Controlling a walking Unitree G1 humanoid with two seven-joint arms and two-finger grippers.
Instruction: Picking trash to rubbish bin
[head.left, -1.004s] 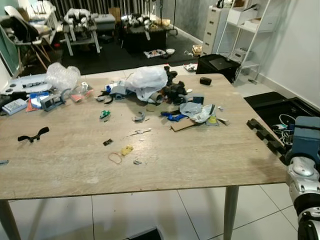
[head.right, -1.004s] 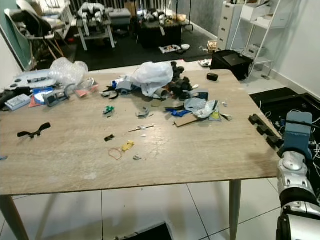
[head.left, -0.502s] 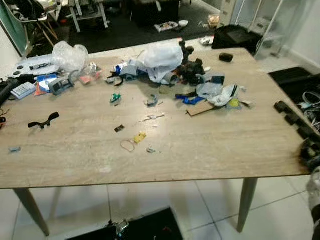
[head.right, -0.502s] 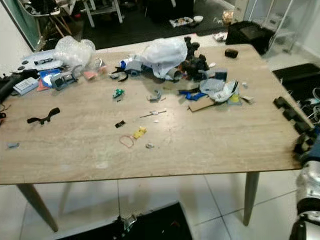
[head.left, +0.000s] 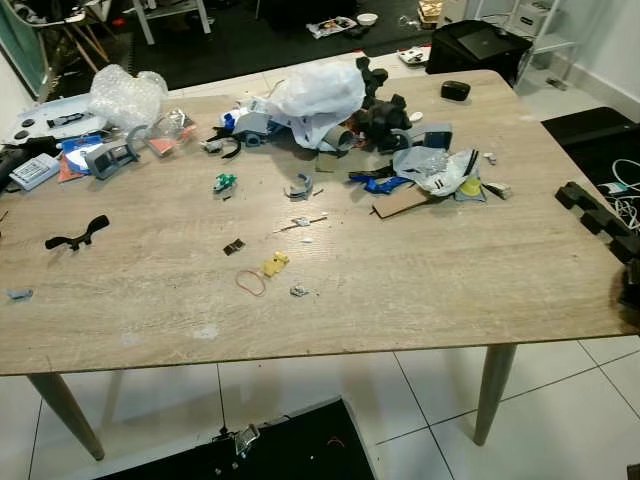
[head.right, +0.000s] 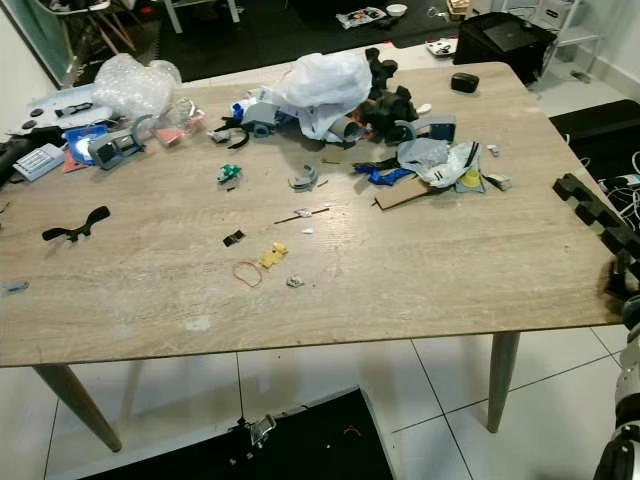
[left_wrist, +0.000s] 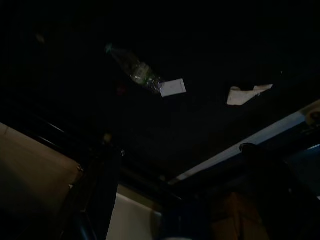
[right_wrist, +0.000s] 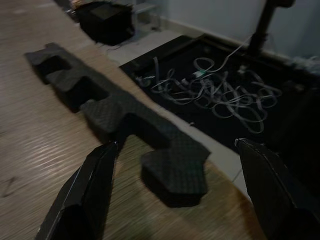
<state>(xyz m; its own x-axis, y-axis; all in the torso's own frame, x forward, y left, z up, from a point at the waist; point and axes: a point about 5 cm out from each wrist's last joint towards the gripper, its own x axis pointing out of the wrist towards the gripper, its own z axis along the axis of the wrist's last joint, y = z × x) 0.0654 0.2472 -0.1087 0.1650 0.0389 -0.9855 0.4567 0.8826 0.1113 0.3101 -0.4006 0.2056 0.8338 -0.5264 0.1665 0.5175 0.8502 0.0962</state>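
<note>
**Left eye view: litter spread across the table**

Left eye view shows the table (head.left: 420, 290) strewn with trash: bubble wrap (head.left: 125, 95) at ten o'clock, a rubber band (head.left: 250, 283) and yellow scrap (head.left: 272, 265) near centre, and a white plastic bag (head.left: 320, 90) at twelve o'clock. The black foam strip (right_wrist: 115, 112) lies along the three o'clock edge, where the right gripper (right_wrist: 175, 200) hovers just short of it, jaws spread, probably to grasp it. The left gripper (left_wrist: 175, 200) hangs in shade, jaws apart.

the two eye views look down from above the near edge of the table (head.left: 420, 300) and share its whole top. the right wrist view sits low and close at the table's right edge, by the black foam strip (right_wrist: 120, 117). the left wrist view is dark.
</note>
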